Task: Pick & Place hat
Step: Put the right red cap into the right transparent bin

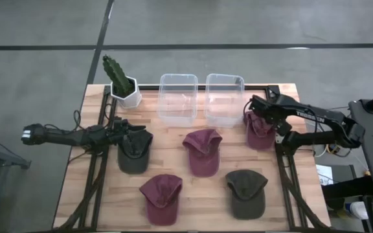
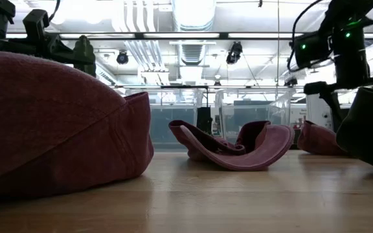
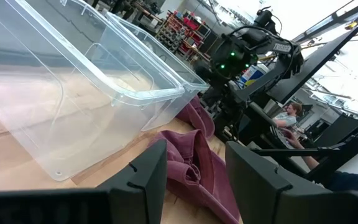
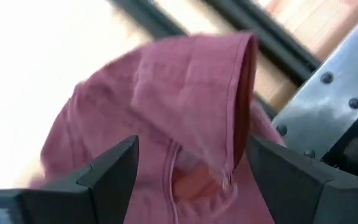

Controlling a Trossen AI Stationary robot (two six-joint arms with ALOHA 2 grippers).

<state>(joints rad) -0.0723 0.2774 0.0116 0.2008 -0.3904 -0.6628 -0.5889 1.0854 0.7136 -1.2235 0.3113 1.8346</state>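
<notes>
I see a wooden worktop (image 1: 193,188) carrying five caps, two clear bins (image 1: 199,97) at its far edge and a potted cactus (image 1: 120,81) at the far left corner. My right hand (image 1: 256,115) hangs with fingers wide apart over the maroon hat (image 1: 260,131) at the right edge, not gripping it. My left hand (image 1: 129,131) hovers by the dark green hat (image 1: 133,153) near the left edge, not gripping it.

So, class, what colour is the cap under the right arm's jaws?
Maroon: the cap shows best in the right wrist view.
</notes>
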